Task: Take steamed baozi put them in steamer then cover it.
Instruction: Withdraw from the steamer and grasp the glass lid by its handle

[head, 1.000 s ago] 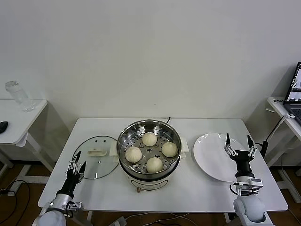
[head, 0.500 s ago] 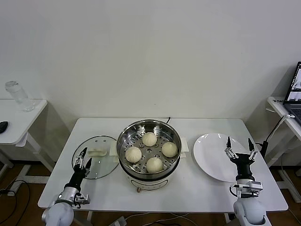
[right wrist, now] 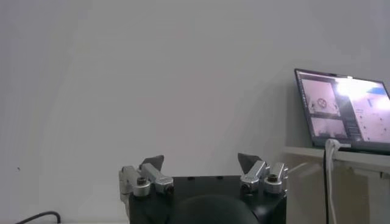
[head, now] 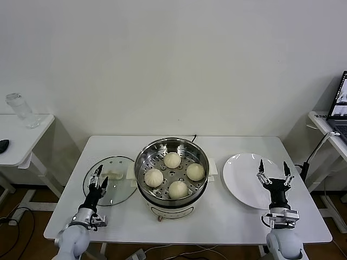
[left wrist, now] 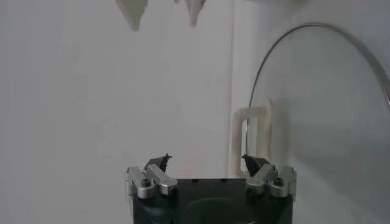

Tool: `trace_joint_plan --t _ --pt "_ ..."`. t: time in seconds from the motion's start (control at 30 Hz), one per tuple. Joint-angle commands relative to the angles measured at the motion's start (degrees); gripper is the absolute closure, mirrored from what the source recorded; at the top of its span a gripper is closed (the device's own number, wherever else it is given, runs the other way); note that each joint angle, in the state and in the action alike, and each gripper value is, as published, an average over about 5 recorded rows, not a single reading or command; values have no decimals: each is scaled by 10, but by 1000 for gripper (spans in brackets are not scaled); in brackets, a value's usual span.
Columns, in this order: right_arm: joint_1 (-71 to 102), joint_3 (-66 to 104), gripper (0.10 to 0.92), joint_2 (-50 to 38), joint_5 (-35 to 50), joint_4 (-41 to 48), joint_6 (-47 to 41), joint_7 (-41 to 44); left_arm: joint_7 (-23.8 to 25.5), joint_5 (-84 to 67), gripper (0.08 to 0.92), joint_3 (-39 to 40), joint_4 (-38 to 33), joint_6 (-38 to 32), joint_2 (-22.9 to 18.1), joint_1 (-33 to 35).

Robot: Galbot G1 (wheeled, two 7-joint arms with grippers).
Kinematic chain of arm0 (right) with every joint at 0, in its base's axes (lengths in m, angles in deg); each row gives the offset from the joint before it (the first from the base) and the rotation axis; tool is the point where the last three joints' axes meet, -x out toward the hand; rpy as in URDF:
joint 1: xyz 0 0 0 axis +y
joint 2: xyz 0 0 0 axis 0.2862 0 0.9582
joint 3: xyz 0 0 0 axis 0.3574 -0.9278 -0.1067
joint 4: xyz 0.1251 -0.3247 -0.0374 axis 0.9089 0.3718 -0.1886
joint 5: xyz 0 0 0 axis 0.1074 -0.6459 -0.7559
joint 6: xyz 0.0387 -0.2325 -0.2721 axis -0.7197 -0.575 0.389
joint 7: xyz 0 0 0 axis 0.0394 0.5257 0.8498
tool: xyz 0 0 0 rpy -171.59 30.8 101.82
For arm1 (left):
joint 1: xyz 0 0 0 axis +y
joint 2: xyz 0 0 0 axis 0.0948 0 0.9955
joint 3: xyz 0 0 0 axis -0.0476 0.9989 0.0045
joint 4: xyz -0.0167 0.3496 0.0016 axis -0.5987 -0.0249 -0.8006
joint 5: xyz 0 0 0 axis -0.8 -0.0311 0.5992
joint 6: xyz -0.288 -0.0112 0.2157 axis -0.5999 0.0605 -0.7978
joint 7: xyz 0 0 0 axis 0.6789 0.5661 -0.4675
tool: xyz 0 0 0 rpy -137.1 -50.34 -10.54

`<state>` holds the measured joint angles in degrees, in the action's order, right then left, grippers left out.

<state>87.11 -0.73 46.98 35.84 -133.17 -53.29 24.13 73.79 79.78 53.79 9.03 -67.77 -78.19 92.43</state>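
Observation:
Several cream-white baozi [head: 172,160] lie on the perforated tray inside the shiny steamer [head: 142,158] at the table's middle. The glass cover [head: 122,164] with its cream handle [head: 111,175] lies flat on the table left of the steamer; the cover [left wrist: 329,122] and its handle [left wrist: 239,137] also show in the left wrist view. My left gripper [head: 100,177] is open and empty, over the cover's near left edge; it also shows in the left wrist view [left wrist: 206,159]. My right gripper [head: 272,171] is open and empty above the white plate's near edge; it also shows in the right wrist view [right wrist: 201,161].
An empty white plate [head: 241,176] lies right of the steamer. A side table with a jar [head: 19,109] stands at far left. A laptop [head: 340,100] on another table is at far right, also in the right wrist view [right wrist: 344,109]. A black cable [head: 195,136] runs behind the steamer.
My left gripper has moved forward and to the right, from beside the cover's near left edge to over it. My right gripper has drifted slightly left over the plate.

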Motion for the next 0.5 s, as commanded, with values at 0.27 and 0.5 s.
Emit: trace_joint_plan --t 0.27,0.5 --pt "3 3 203 18 -13 5 2 2 -4 4 177 11 36 4 -7 -32" --pt "0 2 203 23 -22 13 3 4 -8 6 177 14 56 -2 -8 -49"
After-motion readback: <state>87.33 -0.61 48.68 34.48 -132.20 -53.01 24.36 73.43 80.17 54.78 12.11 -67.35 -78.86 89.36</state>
